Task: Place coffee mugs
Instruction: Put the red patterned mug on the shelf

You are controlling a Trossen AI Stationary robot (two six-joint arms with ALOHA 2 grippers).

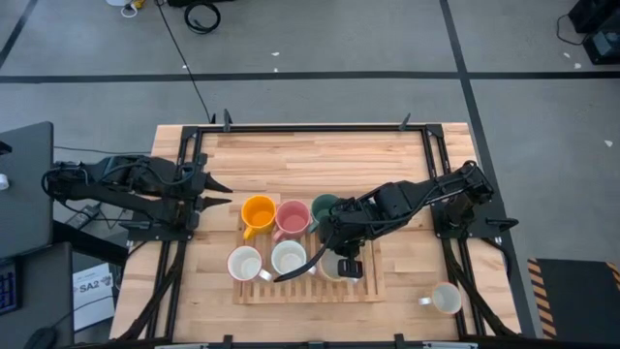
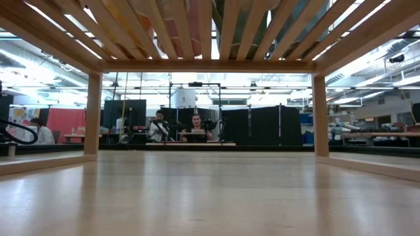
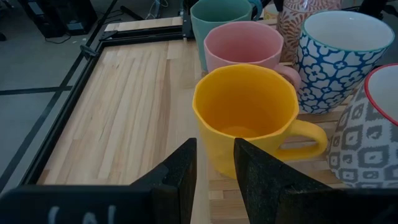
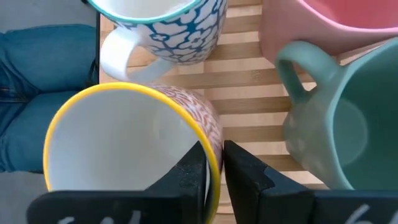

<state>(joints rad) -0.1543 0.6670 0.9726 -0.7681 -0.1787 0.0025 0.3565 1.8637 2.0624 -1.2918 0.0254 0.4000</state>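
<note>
right hand (image 4: pixel 214 168) pinching yellow-rimmed mug (image 4: pixel 124 146) rim, likely on slatted tray (image 1: pixel 373 281), left hand (image 3: pixel 214 165) narrow behind orange mug (image 3: pixel 245 115)

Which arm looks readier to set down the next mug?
The right. Its pincer already pinches the rim of the yellow-rimmed mug over the slatted rack. The left pincer only hovers by the orange mug.

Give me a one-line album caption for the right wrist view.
The right pincer grips the rim of a yellow-rimmed mug on a slatted tray, beside blue-patterned and green mugs.

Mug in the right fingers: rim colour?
Yellow rim on the held mug, best in the right wrist view.
</note>
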